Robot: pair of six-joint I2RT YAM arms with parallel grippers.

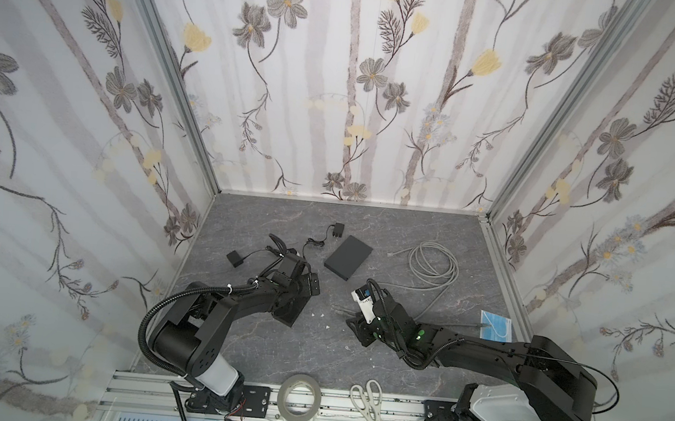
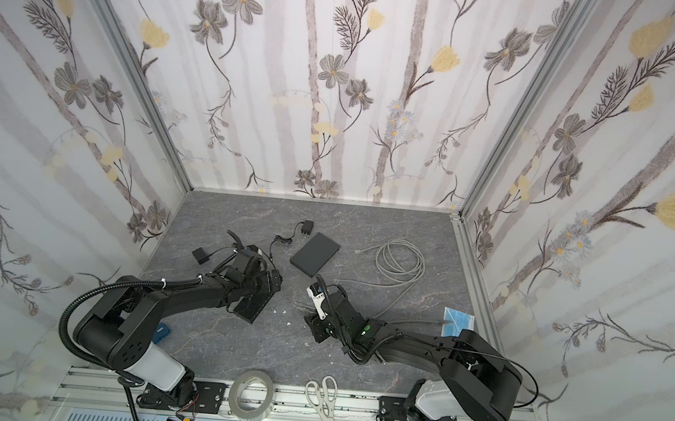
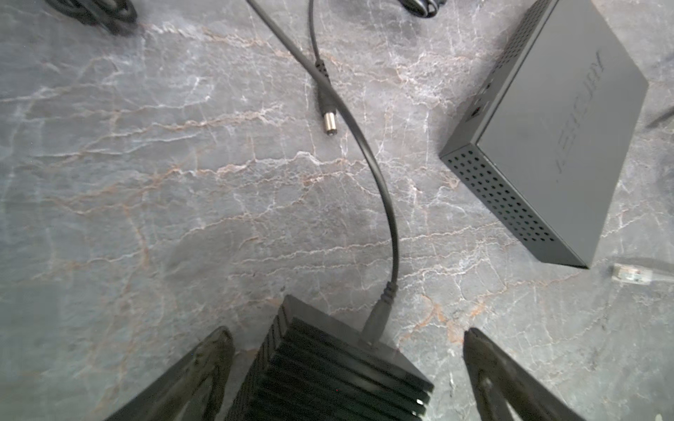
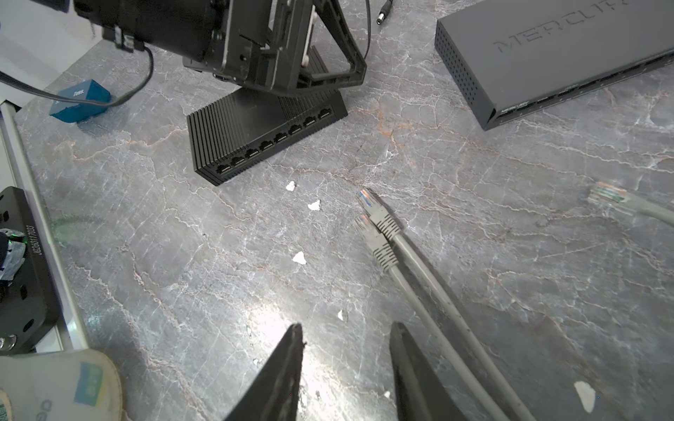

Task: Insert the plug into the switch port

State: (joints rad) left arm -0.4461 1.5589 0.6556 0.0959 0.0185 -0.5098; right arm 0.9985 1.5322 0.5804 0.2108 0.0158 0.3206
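Landmark: black ribbed switch (image 4: pixel 266 142), flat on the marbled table (image 4: pixel 182 255), port row facing the right arm's side. The left gripper (image 3: pixel 346 333) stands over the switch with its jaws wide apart, one finger on each side of the body. A grey plug (image 4: pixel 377 213) lies on the table off the switch's port face, well apart from it, with a twin plug (image 4: pixel 379 248) touching alongside. Both tips point roughly toward the switch. The right gripper (image 4: pixel 346 327) hovers beyond them from the switch, fingers partly apart and holding nothing. The plugs lie ahead of its tips, and their cables trail past the outside of one finger.
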